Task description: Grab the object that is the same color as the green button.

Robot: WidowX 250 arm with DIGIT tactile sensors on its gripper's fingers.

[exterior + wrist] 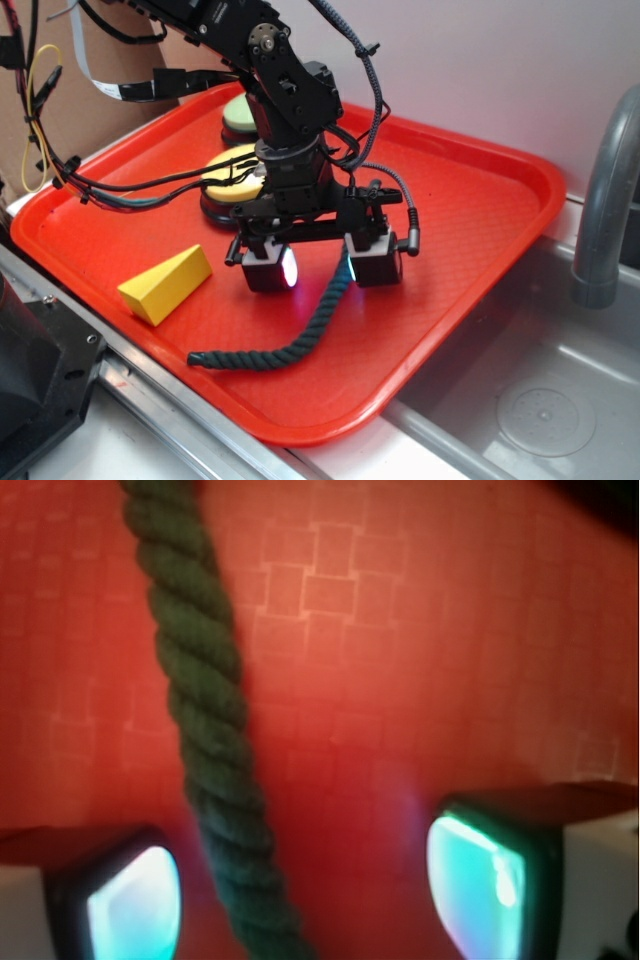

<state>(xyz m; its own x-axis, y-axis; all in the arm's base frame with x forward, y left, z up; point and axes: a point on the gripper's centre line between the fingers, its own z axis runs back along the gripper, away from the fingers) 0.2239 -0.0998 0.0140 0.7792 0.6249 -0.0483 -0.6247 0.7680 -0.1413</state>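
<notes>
A long dark green twisted rope (pixel 300 340) lies on the red tray (pixel 470 210), curving from between my fingers toward the front left. My gripper (pixel 320 268) is open and low over the tray, its two glowing pads either side of the rope's upper end. In the wrist view the rope (pixel 205 710) runs between the pads, nearer the left pad (pixel 135 905), with a clear gap to the right pad (pixel 475 885). The green button (pixel 240 110) sits at the tray's back, mostly hidden behind my arm.
A yellow-topped button (pixel 228 178) sits just behind my gripper. A yellow wedge block (pixel 165 283) lies at the front left of the tray. A metal sink (pixel 530 400) with a grey faucet (pixel 605 200) lies to the right.
</notes>
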